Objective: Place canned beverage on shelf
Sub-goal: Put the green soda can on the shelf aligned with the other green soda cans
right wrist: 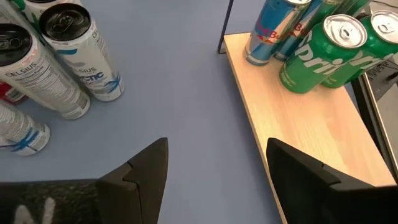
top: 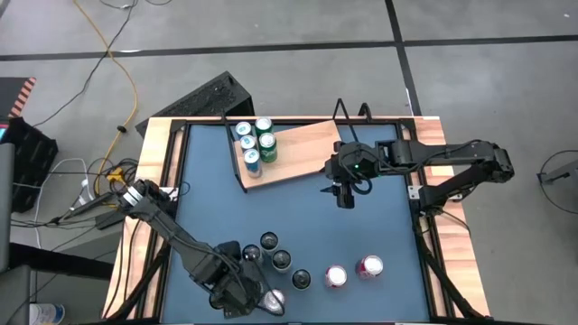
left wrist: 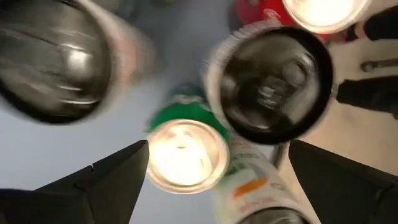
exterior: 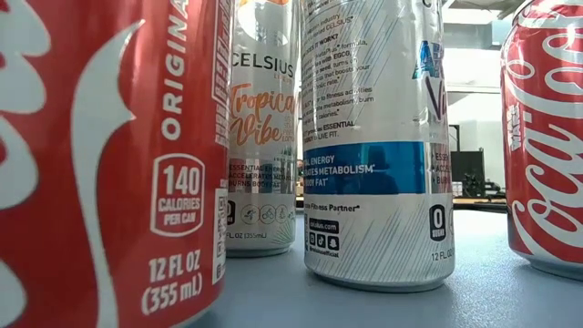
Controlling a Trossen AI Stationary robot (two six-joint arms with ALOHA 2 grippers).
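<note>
High view puts the left gripper (top: 262, 300) down at the near edge of the table, right over the cluster of loose cans, and this looks like the pick-up step: reaching for the next can to carry across. Left wrist view shows its two dark fingers (left wrist: 102, 180) spread wide apart with nothing between them yet, a green can (left wrist: 183, 149) sitting just ahead of the gap, its bright top lit up. Crowding it is a black-topped can (left wrist: 270, 84), touching or nearly so, and a red can (left wrist: 261, 12) shows behind. Tight quarters, then. The next move seems to call for a straight drop so each finger slides down one side of the green can without knocking its neighbours, then a squeeze and a lift.

Over to the shelf (top: 298, 153), the light-wood board at the far side of the blue table (top: 298, 226); five cans (top: 255, 143) already stand packed at one end, leaving most of the board bare. The right gripper (top: 345, 194) hovers just beside the shelf's near edge, fingers open and holding nothing, waiting. Green can and shelf are well apart, so a long carry lies ahead
</note>
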